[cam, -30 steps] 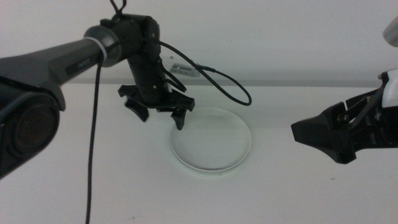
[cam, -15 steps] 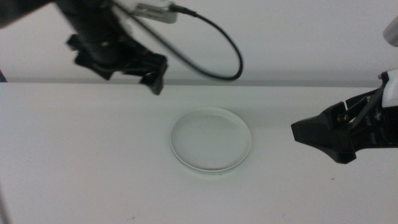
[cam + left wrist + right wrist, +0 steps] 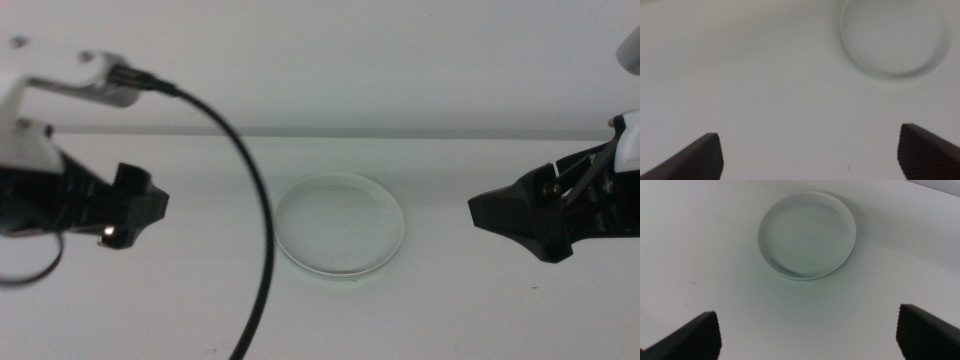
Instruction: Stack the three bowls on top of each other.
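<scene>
Left gripper (image 3: 810, 155) hangs with its jaws spread wide and nothing between them, out at the left side of the table (image 3: 180, 300), and the stack of bowls (image 3: 340, 224) sits well clear ahead of it, toward the middle. That stack reads as a single round shape from the middle view, with a pale green rim peeking out at its near edge, so I cannot tell how many bowls are nested there; the wrist views show the same low round form (image 3: 807, 235) and no separate bowl anywhere on the white surface. Right gripper (image 3: 807, 335) waits on the other side, jaws equally wide apart and empty, the stack out in front of it and well apart. Looks to me like the stacking is done or very nearly so. Now the risk: a black cable (image 3: 262, 240) from the left arm droops in a long arc between that claw and the stack, passing just beside the rim. If the arm swings across, that loop could drag over the bowls and nudge the top one off centre. A low sweep from either claw toward the middle could clip the rim too.
</scene>
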